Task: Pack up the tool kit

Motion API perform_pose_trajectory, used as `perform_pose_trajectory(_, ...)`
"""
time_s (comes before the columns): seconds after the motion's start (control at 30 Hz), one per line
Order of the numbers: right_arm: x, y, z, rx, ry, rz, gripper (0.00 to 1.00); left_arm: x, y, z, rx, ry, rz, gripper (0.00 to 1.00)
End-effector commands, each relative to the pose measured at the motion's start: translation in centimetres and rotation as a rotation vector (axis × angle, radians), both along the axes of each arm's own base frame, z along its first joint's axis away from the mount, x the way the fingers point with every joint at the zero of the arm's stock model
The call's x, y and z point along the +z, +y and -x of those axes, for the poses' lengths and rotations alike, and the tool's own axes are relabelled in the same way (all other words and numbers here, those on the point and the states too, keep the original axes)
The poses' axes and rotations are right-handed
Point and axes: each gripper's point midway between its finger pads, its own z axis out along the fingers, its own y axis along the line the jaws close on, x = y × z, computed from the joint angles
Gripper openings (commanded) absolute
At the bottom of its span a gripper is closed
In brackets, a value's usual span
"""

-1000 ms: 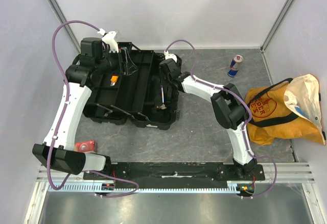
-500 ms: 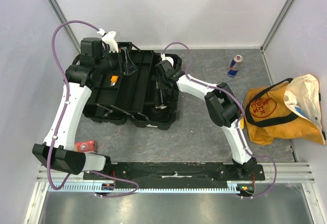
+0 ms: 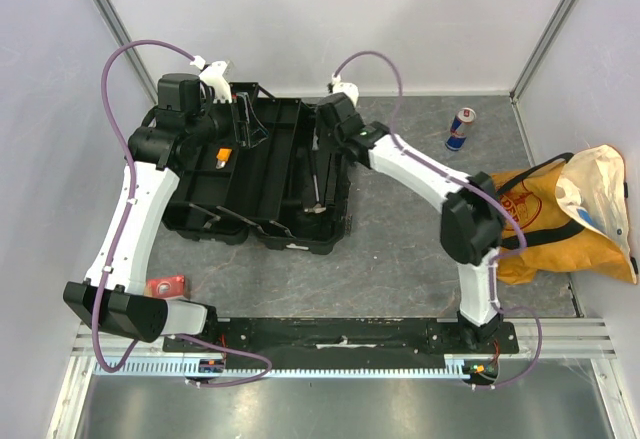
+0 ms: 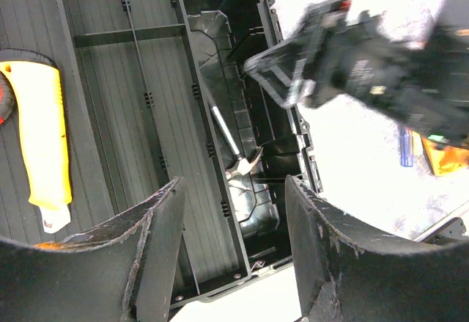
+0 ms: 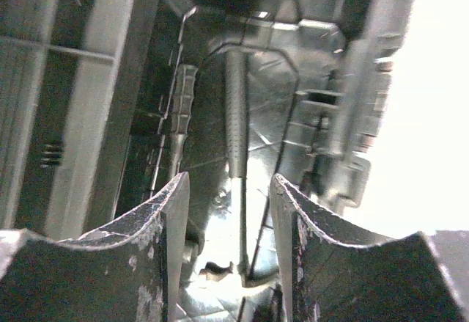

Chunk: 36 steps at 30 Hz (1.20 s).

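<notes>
Grey tabletop (image 3: 400, 249) carries the open black toolbox (image 3: 270, 174) toward its far left corner. Left hand (image 4: 233, 183) hovers over it, fingers apart and empty, near a yellow-handled tool (image 4: 44, 153). Right hand (image 5: 229, 179), also spread, hangs above a hammer (image 5: 234, 109) inside.

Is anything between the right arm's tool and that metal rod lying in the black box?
Nothing visible. The open right tool faces the rod in the box; a second handle lies beside it, not over it.
</notes>
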Motion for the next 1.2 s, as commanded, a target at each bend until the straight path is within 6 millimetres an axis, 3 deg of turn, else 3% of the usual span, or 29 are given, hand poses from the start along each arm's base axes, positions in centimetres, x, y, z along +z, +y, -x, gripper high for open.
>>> perform_pose_trajectory(0.0, 7.3, -6.6, 0.8, -0.174, -0.137, 0.064, 0.55, 1.8, -0.4, 0.5, -0.008, -0.046, 0.043, 0.63)
perform_pose_trajectory(0.13, 7.3, -13.0, 2.1, -0.353, -0.150, 0.162, 0.60, 1.9, -0.8, 0.5, -0.025, -0.047, 0.061, 0.63)
perform_pose_trajectory(0.2, 6.2, -16.8, 3.0, -0.454, -0.111, 0.206, 0.63, 1.8, -0.8, 0.6, -0.029, -0.047, 0.063, 0.63)
perform_pose_trajectory(0.33, 1.9, -23.6, 5.8, -0.604, 0.048, 0.262, 0.69, 1.7, -1.0, 0.7, -0.038, -0.041, 0.073, 0.63)
perform_pose_trajectory(0.5, -2.8, -28.8, 9.5, -0.692, 0.204, 0.277, 0.71, 1.6, -1.3, 0.7, -0.048, -0.036, 0.086, 0.63)
perform_pose_trajectory(0.6, -5.4, -31.1, 12.0, -0.745, 0.281, 0.305, 0.72, 1.3, -1.3, 0.7, -0.048, -0.030, 0.085, 0.63)
perform_pose_trajectory(0.77, -9.2, -33.3, 15.2, -0.767, 0.411, 0.355, 0.72, 1.7, -1.5, 0.6, -0.056, -0.035, 0.091, 0.63)
perform_pose_trajectory(1.17, -13.1, -35.5, 19.4, -0.814, 0.556, 0.302, 0.68, 1.4, -1.3, 0.6, -0.050, -0.033, 0.082, 0.63)
